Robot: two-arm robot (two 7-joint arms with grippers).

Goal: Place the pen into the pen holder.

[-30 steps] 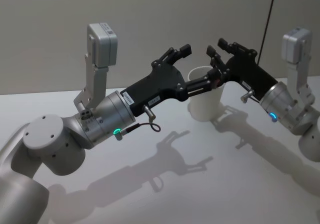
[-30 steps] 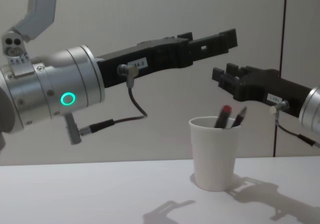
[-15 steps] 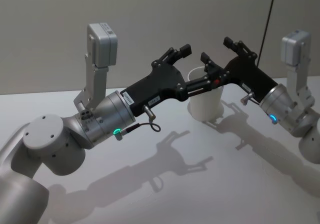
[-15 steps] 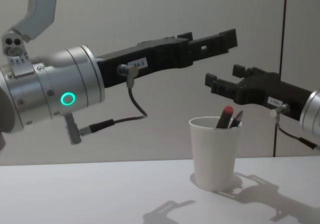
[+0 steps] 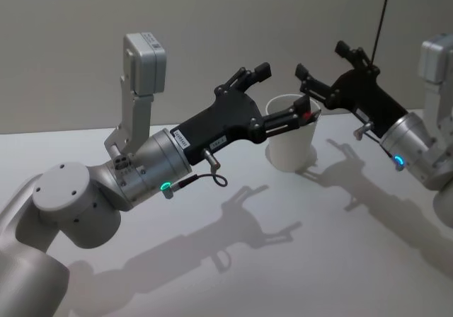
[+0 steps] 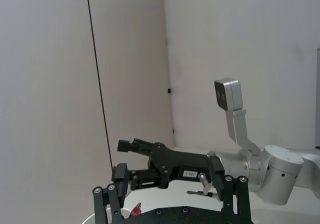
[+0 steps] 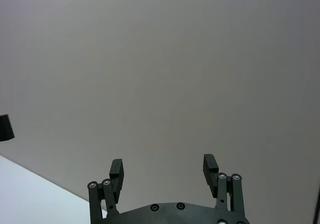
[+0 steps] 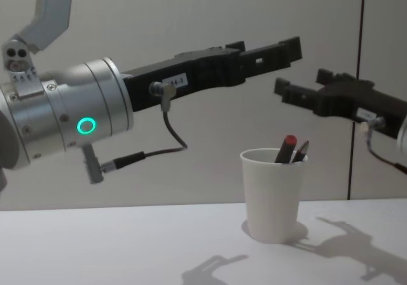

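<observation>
The pen holder, a white paper cup (image 8: 272, 199), stands on the table at the back (image 5: 290, 147). A red-capped pen (image 8: 287, 147) and a dark pen (image 8: 301, 151) lean inside it, tips above the rim. The red cap also peeks up in the left wrist view (image 6: 136, 211). My left gripper (image 5: 283, 94) hangs open in the air just left of and above the cup, holding nothing. Up and to the right of the cup my right gripper (image 8: 304, 88) is open and empty too, clear of the pens (image 7: 163, 167).
The white table (image 8: 127, 247) carries only the arms' shadows in front of the cup. A plain wall stands close behind, with a thin dark cable (image 5: 381, 16) running down it at the right.
My right gripper has drawn back to the right, its fingers apart. The pens stay in the cup. The left arm has not moved.
</observation>
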